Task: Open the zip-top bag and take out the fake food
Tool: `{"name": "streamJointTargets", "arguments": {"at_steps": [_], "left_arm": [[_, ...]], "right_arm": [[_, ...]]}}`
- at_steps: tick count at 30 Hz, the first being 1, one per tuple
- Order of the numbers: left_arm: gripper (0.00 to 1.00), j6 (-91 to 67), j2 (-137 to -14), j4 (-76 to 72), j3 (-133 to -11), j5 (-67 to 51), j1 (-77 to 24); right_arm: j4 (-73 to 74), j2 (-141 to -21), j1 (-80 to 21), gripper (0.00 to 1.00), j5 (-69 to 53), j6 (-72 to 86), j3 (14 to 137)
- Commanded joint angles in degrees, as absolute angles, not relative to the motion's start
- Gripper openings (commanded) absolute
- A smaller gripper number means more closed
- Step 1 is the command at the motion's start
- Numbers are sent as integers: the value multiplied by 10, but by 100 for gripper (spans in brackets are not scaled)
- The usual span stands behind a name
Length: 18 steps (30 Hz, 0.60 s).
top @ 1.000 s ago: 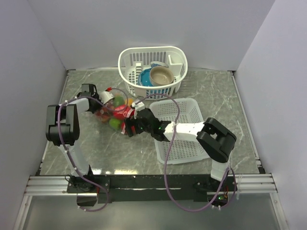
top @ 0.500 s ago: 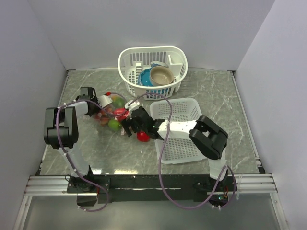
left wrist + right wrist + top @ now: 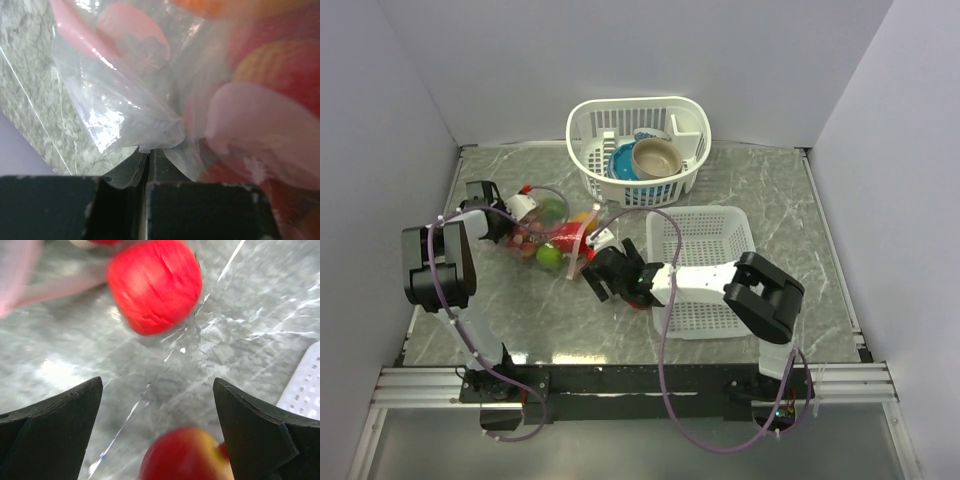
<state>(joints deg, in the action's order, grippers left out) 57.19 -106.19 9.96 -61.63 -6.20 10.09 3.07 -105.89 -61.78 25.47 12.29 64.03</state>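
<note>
The clear zip-top bag lies at the left centre of the table with several pieces of fake food inside, and its pink zip strip is at its right end. My left gripper is shut on the bag's far left end. In the left wrist view the plastic is pinched at the jaws' tip. My right gripper is open beside the bag's mouth. In the right wrist view a red fruit lies loose on the table ahead. A red-yellow fruit lies untouched between the wide-apart fingers.
A white oval basket holding a blue bowl and a tan bowl stands at the back centre. A white mesh rectangular basket sits right of the right gripper, under its arm. Grey walls enclose the table.
My left gripper has dragged the bag to the left. My right gripper has drawn back toward me. Red fruits have come out onto the table.
</note>
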Motion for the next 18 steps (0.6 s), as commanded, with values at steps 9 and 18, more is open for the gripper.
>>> {"name": "streamJointTargets", "arguments": {"at_steps": [9,18], "left_arm": [[6,578,-1007,213,-500,-58,120],[5,590,-985,210,-477,-62,125]], "right_arm": [[128,-962,-635,100,331,133,618],[239,-982,-640,100,355,144,629]]}}
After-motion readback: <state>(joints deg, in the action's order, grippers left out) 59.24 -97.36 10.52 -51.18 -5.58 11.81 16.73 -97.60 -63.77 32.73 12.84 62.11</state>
